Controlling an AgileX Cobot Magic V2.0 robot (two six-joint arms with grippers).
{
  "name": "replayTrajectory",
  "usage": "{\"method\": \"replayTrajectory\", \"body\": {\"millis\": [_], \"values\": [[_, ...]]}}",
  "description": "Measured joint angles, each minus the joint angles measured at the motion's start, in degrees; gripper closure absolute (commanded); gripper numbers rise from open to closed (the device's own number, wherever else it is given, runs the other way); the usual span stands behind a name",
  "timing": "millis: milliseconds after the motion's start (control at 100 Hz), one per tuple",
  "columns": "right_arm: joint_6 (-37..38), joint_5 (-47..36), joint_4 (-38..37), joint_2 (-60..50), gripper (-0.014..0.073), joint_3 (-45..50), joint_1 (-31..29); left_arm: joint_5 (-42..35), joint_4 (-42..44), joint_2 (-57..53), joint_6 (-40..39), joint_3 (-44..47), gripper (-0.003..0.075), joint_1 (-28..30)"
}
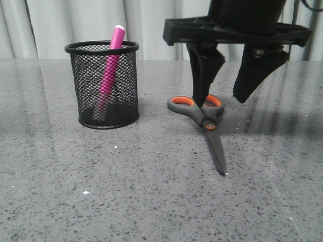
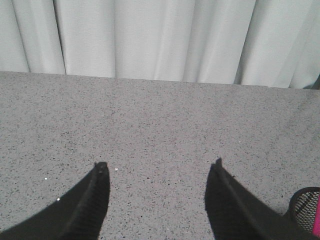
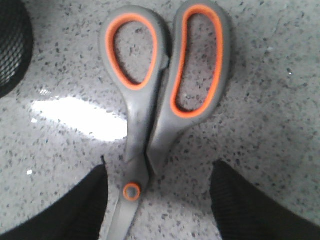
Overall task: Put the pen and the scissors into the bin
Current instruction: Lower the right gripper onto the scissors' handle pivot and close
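The black mesh bin (image 1: 127, 85) stands at the left of the table with the magenta pen (image 1: 111, 64) leaning inside it, white tip up above the rim. The scissors (image 1: 216, 146) lie flat and closed to the right of the bin, handles far, blades pointing toward the camera. My right gripper (image 1: 220, 100) is open and hangs just above the handles. In the right wrist view its gripper (image 3: 160, 167) straddles the scissors (image 3: 150, 100) near the orange pivot, touching nothing. My left gripper (image 2: 159, 165) is open and empty over bare table. The bin (image 2: 305, 205) and the pen (image 2: 317, 220) show at that view's edge.
A grey speckled tabletop (image 1: 126, 191) runs back to a pale curtain (image 1: 50, 25). The bin's edge (image 3: 12, 45) shows in the right wrist view beside the scissors' handles. The left arm is out of the front view.
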Motion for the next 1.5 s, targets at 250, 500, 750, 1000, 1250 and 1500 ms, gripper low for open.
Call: {"method": "replayTrajectory", "body": {"millis": [250,500,750,1000,1250,1500], "values": [[1.04,-2.84,-0.04,2.4,0.0192,0.0,0.05,-0.24,-0.24,0.0,0.0,0.0,0.0337,0.0],[1.2,-4.34,-0.04,4.47,0.0192,0.0,0.05,-0.36,-0.33,0.0,0.0,0.0,0.0337,0.0],[1.2,-5.12,-0.04,5.32,0.0193,-0.27,0.05,-0.82,-0.33,0.0,0.0,0.0,0.0337,0.0],[1.2,-5.35,-0.54,5.88,0.0401,-0.71,0.05,-0.82,-0.33,0.0,0.0,0.0,0.0337,0.0],[0.7,-5.56,-1.0,5.93,0.0669,-0.71,0.05,-0.95,-0.33,0.0,0.0,0.0,0.0337,0.0],[0.7,-5.79,-2.12,4.6,0.0669,-0.61,0.28,-0.99,-0.33,0.0,0.0,0.0,0.0337,0.0]]}}
